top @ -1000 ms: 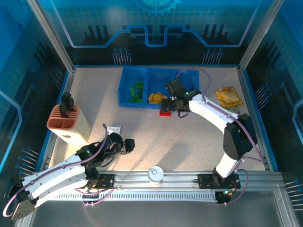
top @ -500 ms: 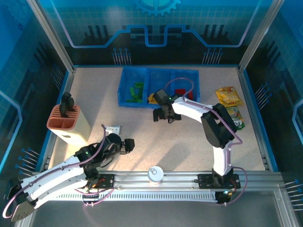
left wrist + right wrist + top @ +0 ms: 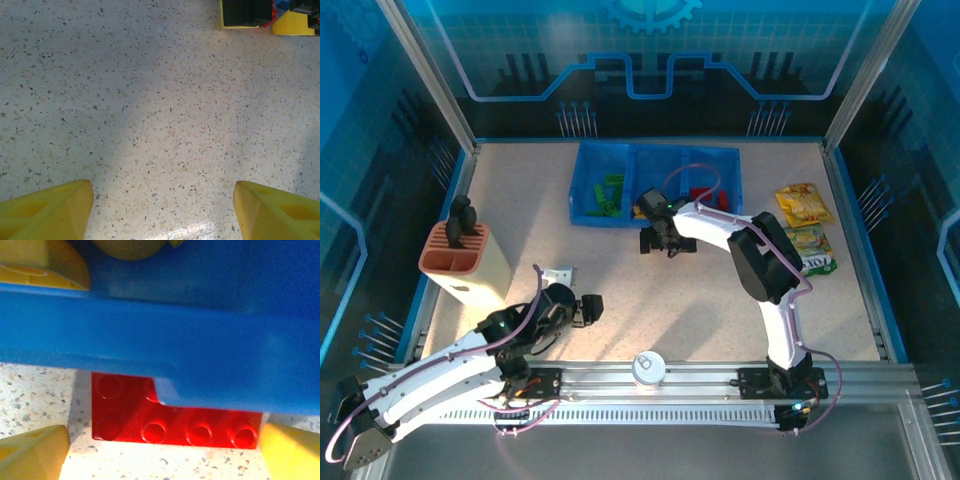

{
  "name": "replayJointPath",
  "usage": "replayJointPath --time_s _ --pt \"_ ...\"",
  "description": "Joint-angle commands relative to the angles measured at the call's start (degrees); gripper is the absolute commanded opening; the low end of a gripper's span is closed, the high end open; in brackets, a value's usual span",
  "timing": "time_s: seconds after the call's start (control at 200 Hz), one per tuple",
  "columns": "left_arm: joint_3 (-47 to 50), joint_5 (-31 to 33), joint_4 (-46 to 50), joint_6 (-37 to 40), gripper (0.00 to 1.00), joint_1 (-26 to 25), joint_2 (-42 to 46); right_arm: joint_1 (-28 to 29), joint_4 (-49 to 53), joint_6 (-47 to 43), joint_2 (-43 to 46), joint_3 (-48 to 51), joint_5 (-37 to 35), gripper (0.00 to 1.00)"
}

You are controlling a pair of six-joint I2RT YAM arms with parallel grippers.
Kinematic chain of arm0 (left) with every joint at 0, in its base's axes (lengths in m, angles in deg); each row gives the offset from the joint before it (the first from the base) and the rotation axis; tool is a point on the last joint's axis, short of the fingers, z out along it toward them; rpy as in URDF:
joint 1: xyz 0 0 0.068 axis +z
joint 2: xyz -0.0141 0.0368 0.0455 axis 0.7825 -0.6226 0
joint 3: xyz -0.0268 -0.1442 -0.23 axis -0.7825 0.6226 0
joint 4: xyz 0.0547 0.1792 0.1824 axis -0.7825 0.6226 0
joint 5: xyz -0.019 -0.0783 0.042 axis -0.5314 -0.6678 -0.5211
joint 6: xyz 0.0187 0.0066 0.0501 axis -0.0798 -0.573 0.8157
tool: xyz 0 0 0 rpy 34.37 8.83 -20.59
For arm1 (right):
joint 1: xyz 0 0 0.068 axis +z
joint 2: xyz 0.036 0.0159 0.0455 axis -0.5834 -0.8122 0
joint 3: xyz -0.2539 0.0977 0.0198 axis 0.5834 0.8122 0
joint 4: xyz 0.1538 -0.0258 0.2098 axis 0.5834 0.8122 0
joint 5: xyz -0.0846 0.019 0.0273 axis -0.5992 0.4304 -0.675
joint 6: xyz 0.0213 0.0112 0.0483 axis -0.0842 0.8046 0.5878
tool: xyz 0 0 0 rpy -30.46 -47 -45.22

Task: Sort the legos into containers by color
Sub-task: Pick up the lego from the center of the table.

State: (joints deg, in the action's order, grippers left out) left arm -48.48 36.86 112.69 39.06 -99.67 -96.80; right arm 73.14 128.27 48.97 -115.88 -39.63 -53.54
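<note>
Left gripper hangs over bare desk, jaws wide and empty, apparently parked clear of the work. The blue tray holds green legos in its left compartment, yellow-orange legos in the middle and red legos at right. Right gripper, jaws wide, straddles a stray red lego lying on the desk against the tray's front wall, seemingly lined up to close on it.
</note>
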Motion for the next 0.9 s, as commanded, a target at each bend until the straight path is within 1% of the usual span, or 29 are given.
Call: replayJointPath --time_s 0.0,0.115,0.315,0.355,0.575,0.71,0.895 --pt "0.3 1.0 1.6 -0.3 0.75 -0.3 0.7 -0.2 1.4 1.6 -1.6 -1.5 -2.7 0.96" --pt "0.3 1.0 1.4 -0.2 0.75 -0.3 0.7 -0.4 0.9 1.5 -2.1 -1.3 -2.4 0.92" --pt "0.5 1.0 0.9 -0.2 0.75 -0.3 0.7 -0.3 -0.9 1.9 -1.6 1.1 -2.0 0.73" --pt "0.6 0.9 0.8 -0.2 0.75 -0.3 0.6 -0.2 -0.9 2.0 -1.6 1.3 -2.2 0.70" --pt "0.6 1.0 0.7 -0.1 0.75 -0.3 0.5 0.9 0.5 2.3 1.0 2.7 -3.6 0.66" --pt "0.7 0.9 0.7 -0.1 0.75 -0.3 0.5 2.3 1.6 2.2 5.2 3.8 -6.2 0.65" --pt "1.0 0.8 0.0 -0.1 0.75 -0.4 0.5 3.5 2.6 2.5 10.8 6.5 -7.6 0.64"
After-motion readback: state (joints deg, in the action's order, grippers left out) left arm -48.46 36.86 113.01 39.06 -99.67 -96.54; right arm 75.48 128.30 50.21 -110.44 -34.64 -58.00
